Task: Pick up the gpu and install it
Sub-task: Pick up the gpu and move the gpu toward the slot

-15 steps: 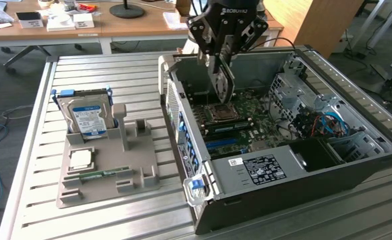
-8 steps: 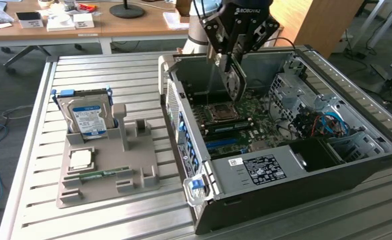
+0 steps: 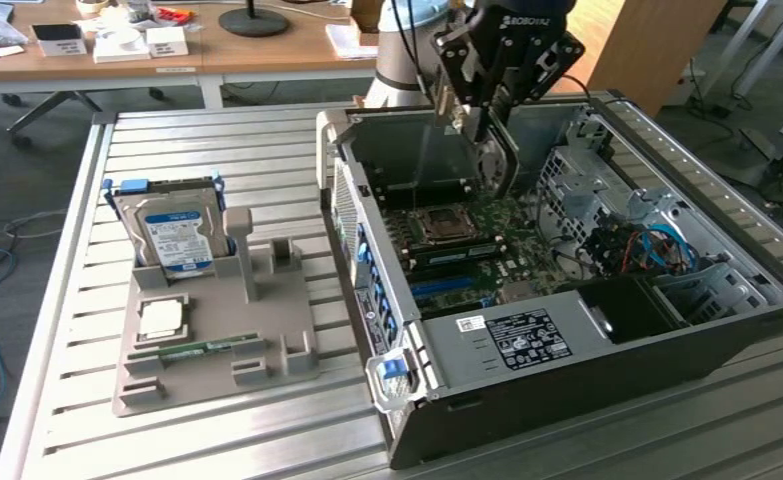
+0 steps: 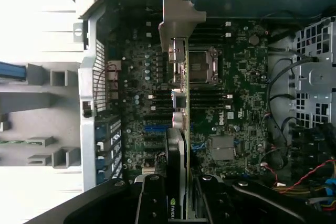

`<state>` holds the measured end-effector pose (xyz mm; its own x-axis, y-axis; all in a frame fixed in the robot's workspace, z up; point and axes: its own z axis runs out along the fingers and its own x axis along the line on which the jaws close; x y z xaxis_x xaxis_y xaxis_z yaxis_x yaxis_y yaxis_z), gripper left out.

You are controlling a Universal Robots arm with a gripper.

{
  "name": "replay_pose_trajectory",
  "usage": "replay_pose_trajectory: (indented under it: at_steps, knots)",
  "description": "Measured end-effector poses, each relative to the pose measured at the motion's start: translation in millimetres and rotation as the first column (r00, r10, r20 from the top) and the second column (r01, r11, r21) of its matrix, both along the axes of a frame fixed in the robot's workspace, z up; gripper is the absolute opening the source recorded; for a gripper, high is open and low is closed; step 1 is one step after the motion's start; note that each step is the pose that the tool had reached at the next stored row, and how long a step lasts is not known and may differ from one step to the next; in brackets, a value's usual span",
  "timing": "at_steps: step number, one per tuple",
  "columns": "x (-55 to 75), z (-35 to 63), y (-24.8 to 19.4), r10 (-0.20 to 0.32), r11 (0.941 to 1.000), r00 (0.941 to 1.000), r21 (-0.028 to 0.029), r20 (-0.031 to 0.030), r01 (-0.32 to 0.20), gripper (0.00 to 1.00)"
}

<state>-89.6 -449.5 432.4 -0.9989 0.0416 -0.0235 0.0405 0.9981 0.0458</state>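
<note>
Standing by the slatted aluminium tabletop (image 3: 204, 150), I see the black-and-grey computer tower case (image 3: 565, 400) lying on its side with its panel off and the green motherboard (image 3: 498, 250) showing inside. The arm's black gripper (image 3: 478, 120) hangs over the case's twelve o'clock end as the exterior view has it. In the wrist view its dark fingers (image 4: 152, 203) are clenched on the gpu (image 4: 181, 129), a thin flat card seen edge-on with a bent grey metal bracket (image 4: 176, 19) at its far end. The card stands upright above the board, just beside the square silver processor socket (image 4: 203, 65). I cannot tell whether its lower edge touches a slot. At nine o'clock from the case in the exterior view, well apart from the card, lies a grey plastic holder (image 3: 284, 300). In it a silver hard drive with a blue-white label (image 3: 171, 235) stands upright, and a square silver processor chip (image 3: 160, 318) lies flat and a narrow green RAM stick (image 3: 211, 348) stands on its long edge. A wooden desk (image 3: 231, 55) with small boxes stands beyond, at eleven o'clock.
</note>
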Motion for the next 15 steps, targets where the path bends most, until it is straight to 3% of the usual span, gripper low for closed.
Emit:
replay_pose_trajectory:
  at_steps: [15]
  knots:
    - [54.3,0.0,0.7,0.0,1.0,1.0,0.0001,0.0001,0.0,0.27]
